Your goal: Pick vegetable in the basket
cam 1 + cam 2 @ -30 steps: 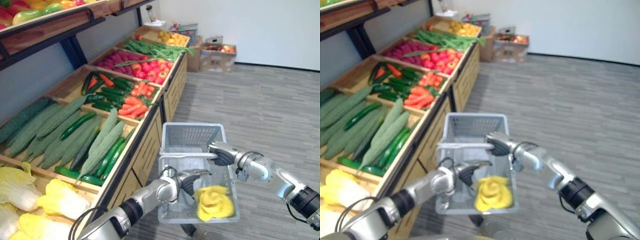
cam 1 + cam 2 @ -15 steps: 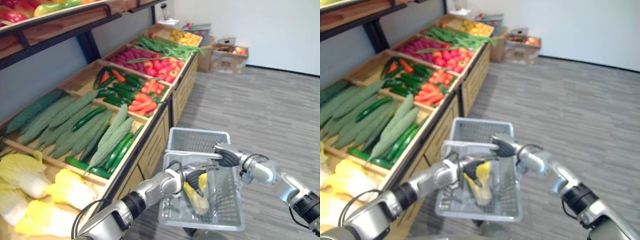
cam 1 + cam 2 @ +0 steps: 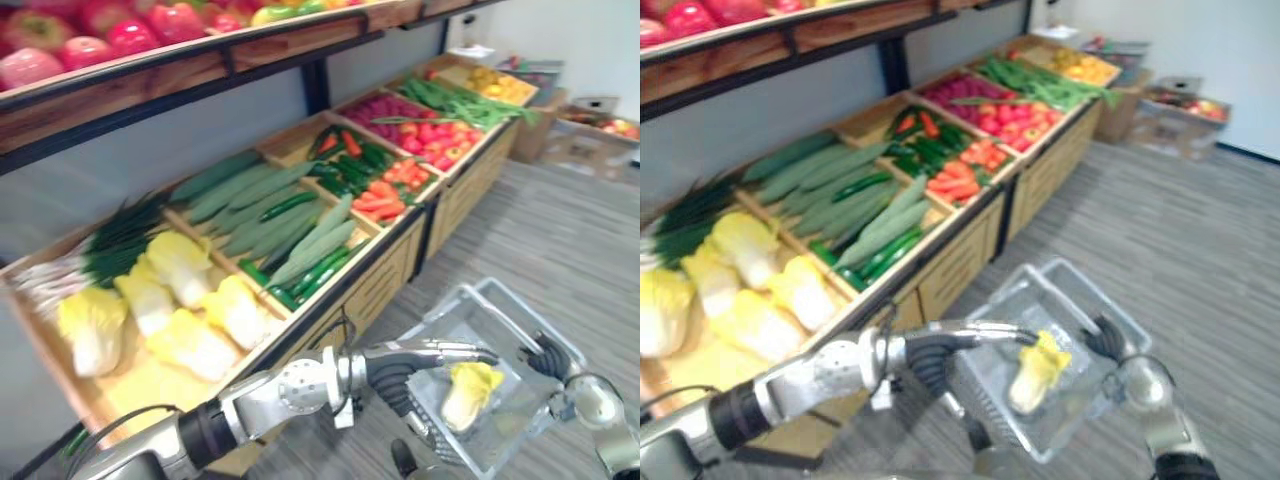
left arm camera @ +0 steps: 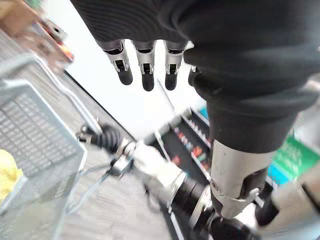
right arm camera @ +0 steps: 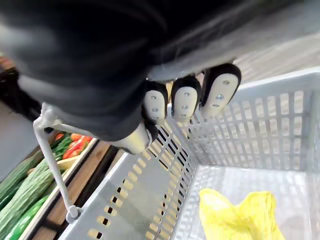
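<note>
1. The left hand (image 3: 400,365) has straight fingers (image 4: 146,70) and holds nothing. The right hand (image 5: 182,102) curls round the thin white handle (image 5: 50,150) of the grey plastic mesh basket (image 5: 150,200).
2. The yellow leafy cabbage (image 3: 465,392) lies inside the basket.
3. If that hold slips, the basket could tip and spill it.

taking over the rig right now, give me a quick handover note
Left hand: open, fingers straight, holding nothing, over the basket's near edge.
Right hand: shut on the handle of the basket, holding it beside the vegetable stand.
Cabbage: lying inside the basket, no hand on it.
Done: one vegetable is in the basket.
Left: probably nothing unless more picks are wanted; more cabbages lie on the stand's near end.
</note>
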Motion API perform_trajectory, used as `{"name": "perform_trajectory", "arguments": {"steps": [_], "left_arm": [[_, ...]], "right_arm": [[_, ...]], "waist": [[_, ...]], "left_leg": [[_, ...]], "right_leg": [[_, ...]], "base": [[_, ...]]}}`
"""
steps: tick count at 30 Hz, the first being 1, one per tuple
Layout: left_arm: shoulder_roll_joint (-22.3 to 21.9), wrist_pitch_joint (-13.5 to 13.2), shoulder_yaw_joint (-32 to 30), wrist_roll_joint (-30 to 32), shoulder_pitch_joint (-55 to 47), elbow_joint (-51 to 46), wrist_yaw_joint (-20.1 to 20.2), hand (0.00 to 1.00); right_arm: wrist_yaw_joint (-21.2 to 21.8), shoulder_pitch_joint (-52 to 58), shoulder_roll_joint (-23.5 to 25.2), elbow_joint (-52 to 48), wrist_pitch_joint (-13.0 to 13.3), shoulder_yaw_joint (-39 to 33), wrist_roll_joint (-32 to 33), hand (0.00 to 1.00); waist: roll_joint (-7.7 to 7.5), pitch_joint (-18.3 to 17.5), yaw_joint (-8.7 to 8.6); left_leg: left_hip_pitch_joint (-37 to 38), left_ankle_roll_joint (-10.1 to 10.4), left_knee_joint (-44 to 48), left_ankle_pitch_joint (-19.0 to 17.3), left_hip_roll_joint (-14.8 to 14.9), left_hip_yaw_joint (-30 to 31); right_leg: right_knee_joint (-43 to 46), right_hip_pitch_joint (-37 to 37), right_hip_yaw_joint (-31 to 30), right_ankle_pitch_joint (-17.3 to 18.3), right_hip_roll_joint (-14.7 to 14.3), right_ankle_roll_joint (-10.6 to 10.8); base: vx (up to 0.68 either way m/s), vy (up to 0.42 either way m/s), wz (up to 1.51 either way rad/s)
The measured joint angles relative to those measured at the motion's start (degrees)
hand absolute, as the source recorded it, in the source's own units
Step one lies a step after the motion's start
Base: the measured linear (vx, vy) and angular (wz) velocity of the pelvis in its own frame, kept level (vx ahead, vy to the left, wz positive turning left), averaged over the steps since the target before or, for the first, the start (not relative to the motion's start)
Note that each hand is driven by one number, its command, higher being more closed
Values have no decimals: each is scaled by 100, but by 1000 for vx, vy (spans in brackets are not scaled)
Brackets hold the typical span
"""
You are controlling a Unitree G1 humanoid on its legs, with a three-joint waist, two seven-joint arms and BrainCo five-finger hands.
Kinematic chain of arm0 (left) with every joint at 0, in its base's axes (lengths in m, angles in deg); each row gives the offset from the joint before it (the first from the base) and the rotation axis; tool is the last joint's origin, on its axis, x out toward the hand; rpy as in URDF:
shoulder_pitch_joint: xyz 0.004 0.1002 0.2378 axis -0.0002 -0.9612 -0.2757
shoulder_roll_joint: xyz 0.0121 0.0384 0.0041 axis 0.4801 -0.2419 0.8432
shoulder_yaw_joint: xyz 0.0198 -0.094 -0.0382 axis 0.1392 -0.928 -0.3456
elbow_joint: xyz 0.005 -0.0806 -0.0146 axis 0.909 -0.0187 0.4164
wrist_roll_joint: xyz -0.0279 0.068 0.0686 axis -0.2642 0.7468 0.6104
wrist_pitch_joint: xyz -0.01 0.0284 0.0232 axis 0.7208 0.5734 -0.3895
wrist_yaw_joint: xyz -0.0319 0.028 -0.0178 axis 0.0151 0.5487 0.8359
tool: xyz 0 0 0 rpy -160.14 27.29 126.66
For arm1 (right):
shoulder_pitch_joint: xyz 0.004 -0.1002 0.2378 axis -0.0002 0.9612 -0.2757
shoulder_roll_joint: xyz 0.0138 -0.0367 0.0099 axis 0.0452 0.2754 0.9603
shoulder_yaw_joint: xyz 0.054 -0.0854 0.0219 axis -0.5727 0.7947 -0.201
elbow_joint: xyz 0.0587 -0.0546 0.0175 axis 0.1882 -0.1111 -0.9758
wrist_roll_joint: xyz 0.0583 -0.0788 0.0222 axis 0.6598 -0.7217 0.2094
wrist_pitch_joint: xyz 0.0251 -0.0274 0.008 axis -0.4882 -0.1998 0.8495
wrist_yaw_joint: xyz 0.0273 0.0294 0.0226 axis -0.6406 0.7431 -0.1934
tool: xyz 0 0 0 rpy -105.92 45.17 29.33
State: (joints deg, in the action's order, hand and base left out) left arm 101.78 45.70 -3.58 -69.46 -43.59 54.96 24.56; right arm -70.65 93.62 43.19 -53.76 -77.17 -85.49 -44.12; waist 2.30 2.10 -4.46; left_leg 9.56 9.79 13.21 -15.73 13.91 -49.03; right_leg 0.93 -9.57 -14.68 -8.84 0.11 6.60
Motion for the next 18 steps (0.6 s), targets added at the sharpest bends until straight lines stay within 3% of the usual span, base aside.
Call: {"name": "perform_trajectory", "arguments": {"steps": [6,9,10,13,16,18], "left_arm": [[-11,10,-1392,-206,-1390,-334,-145,0],[-591,80,-2500,-89,-2261,-317,-384,0],[-1167,134,-3159,115,-2563,-236,-616,0],[-2026,260,-4134,492,-2925,75,-1079,0],[-2729,649,-5189,1057,-3122,784,-1518,0],[-2846,962,-5680,1531,-3163,1236,-1871,0]], "right_arm": [[-418,477,797,953,-174,-961,13,100],[-662,523,1109,1510,-219,-1436,74,100],[-794,527,1232,1810,-233,-1716,130,100],[-970,481,1320,2283,-308,-1990,316,100],[-1055,465,1334,2713,-320,-2183,491,100],[-1055,471,1368,2863,-326,-2308,502,100]], "waist": [[-73,-67,151],[-125,-187,212],[-183,-220,259],[-284,-274,355],[-364,-341,368],[-394,-366,380]], "left_leg": [[-332,-213,-26,136,-108,1128],[-544,-342,-234,309,-340,1696],[-663,-415,-390,400,-478,1980],[-721,-444,-752,662,-673,2361],[-862,-464,-1009,906,-763,2746],[-862,-501,-1210,1075,-784,2941]], "right_leg": [[-95,375,939,129,392,2],[-112,431,1382,201,632,-1],[-165,448,1619,223,741,9],[-227,488,1947,270,856,-12],[-284,487,2318,322,918,-22],[-287,494,2527,318,915,-15]], "base": [[-39,-3,100],[-19,12,87],[-25,4,91],[-8,-12,74],[25,-32,60],[67,-51,46]]}}
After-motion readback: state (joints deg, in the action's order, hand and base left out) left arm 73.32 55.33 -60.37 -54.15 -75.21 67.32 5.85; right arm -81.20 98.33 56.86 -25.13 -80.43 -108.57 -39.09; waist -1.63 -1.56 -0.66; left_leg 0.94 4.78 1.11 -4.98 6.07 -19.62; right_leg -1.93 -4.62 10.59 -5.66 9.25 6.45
